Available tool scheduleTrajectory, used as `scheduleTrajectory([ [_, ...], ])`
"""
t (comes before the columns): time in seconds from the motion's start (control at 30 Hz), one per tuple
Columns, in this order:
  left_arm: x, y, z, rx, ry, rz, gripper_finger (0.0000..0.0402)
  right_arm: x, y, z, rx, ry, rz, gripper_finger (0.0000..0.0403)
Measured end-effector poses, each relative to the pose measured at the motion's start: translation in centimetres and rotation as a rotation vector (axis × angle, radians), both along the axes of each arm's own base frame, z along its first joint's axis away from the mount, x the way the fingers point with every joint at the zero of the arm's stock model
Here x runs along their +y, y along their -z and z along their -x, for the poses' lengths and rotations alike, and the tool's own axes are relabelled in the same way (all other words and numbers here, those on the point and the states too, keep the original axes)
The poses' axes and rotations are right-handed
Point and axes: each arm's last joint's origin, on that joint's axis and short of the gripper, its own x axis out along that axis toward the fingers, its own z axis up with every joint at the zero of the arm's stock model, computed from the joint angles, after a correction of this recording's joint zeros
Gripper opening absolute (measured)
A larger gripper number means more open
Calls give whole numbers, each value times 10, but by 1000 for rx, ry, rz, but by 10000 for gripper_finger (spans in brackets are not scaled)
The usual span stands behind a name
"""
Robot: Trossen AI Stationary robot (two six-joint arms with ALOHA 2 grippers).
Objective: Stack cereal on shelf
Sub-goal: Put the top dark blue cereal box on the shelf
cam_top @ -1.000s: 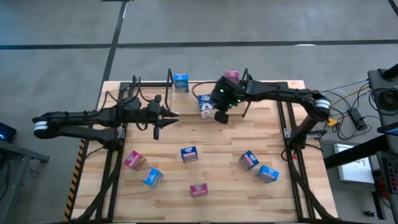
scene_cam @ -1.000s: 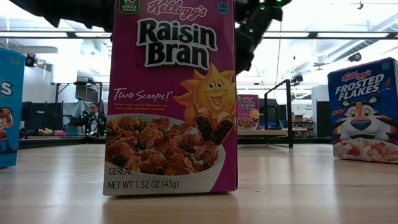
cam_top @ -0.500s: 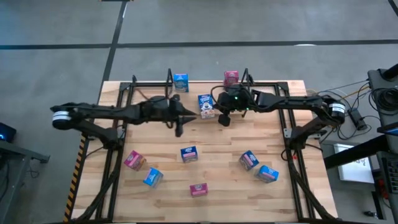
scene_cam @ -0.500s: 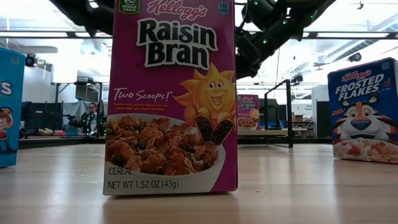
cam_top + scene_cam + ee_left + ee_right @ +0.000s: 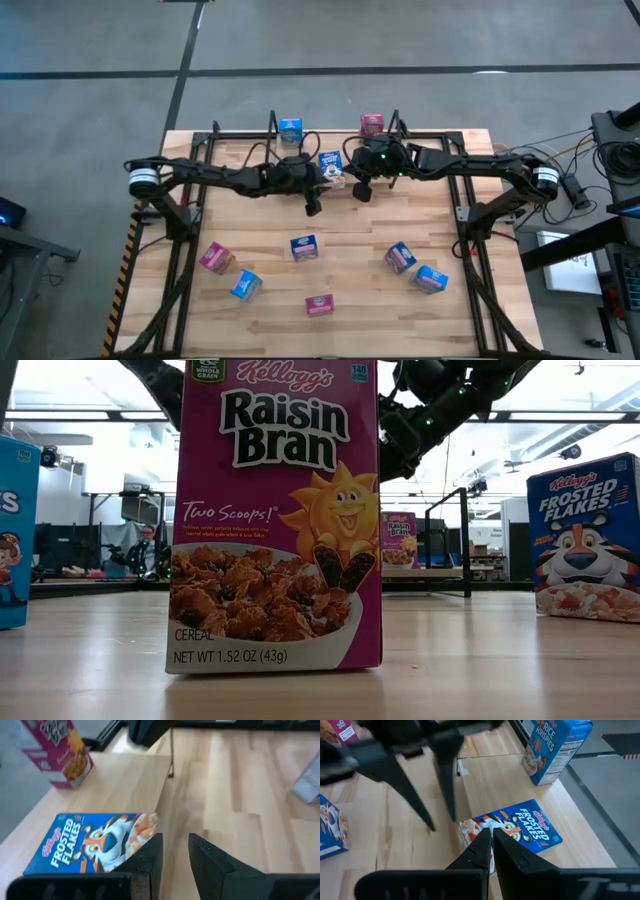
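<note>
Left tool, fingers slightly parted and holding nothing, hangs at upper centre of the high view, just below and left of a blue Frosted Flakes box lying flat on the raised shelf; right tool, fingers pressed together and empty, hovers just right of that same box; in the right wrist view its tips sit at the box's bowl-end edge; both tools flank the box closely, and neither grips it; the box's long axis runs roughly up and down the high view, printed front up; the left tool looks the likelier to take it, being the one with a gap to close.

Beyond them, a blue Rice Krispies box and a pink Raisin Bran box stand upright along the top edge, by the thin posts of the shelf; six more cereal boxes lie scattered across the lower half of the high view, well apart from both arms; one of them, a pink Raisin Bran box, fills the low view.
</note>
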Motion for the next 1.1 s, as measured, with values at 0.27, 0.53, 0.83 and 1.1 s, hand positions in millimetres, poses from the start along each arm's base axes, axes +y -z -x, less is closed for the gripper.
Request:
scheduleTrajectory([
  [0.27,13,12,1,36,-39,8,75,0,0,0,2,-3,5,9],
  [0.53,16,16,4,56,-45,-13,75,0,0,0,2,-4,5,9],
  [0.83,18,19,5,84,-64,-56,75,0,0,0,2,-4,5,9],
  [1.1,19,19,5,86,-48,-84,22,0,0,0,1,-4,5,9],
])
